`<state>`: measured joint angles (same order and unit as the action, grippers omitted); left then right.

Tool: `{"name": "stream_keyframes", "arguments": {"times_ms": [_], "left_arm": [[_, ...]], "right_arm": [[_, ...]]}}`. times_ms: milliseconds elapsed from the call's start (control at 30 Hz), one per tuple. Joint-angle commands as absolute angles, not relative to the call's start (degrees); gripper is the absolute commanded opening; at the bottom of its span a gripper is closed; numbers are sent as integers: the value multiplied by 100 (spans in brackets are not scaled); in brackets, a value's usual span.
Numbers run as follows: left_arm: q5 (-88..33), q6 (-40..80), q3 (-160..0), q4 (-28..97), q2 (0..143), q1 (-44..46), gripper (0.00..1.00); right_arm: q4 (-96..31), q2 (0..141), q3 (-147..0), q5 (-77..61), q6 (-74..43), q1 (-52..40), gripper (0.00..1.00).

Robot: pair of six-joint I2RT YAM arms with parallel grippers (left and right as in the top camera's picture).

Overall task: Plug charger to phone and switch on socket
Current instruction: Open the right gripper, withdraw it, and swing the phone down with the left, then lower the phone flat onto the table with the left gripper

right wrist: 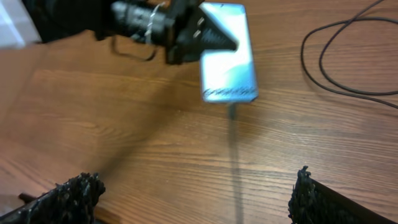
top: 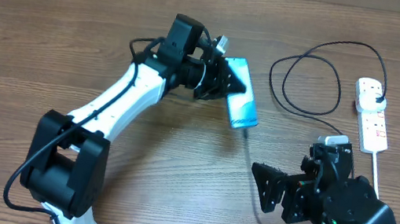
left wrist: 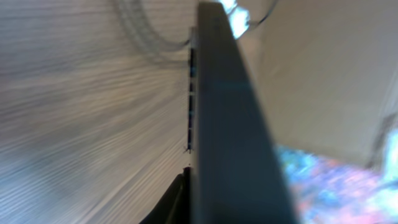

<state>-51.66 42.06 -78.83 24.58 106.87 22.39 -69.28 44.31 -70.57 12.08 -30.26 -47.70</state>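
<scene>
Left tool (top: 224,80) clamped on the blue-lit phone (top: 244,107), held near the worktop (top: 51,42) centre; its screen text is too blurred to read. Charger (top: 250,161) reaches its lower end. Right tool (right wrist: 189,199) spread apart

Phone (top: 244,101) in left gripper (top: 225,84)

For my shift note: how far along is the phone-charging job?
Looks done: the thin black charger cable reaches the bottom end of the slim blue-screened smartphone, apparently plugged in, and its far end runs into the white elongated power strip. In hand: the left gripper has its jaws clamped on the phone; the right gripper has its jaws wide, off the cable. Left: switching on the strip; its switch is too small to read.
</scene>
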Motion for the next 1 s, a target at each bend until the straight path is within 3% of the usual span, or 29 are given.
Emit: {"name": "stream_keyframes", "arguments": {"times_ms": [0,167,400,800,967], "left_arm": [[-4991,1400,-8202,3848,10652,1920,13],[-4788,239,-8202,5107,10674,1496,7],[-5242,-696,-8202,5196,10838,1098,5],[-5284,-464,-8202,4989,12084,1120,5],[-5535,-473,-8202,4851,12619,1122,14]], "right_arm": [[-6893,4449,-7120,1455,-3155,-4759,100],[-6694,4453,-7118,1452,-3155,-4759,100],[-6438,4504,-7015,1409,-3310,-4762,100],[-6499,4845,-7008,956,-3586,-4762,100],[-6506,5015,-7008,814,-3760,-4762,100]]}}
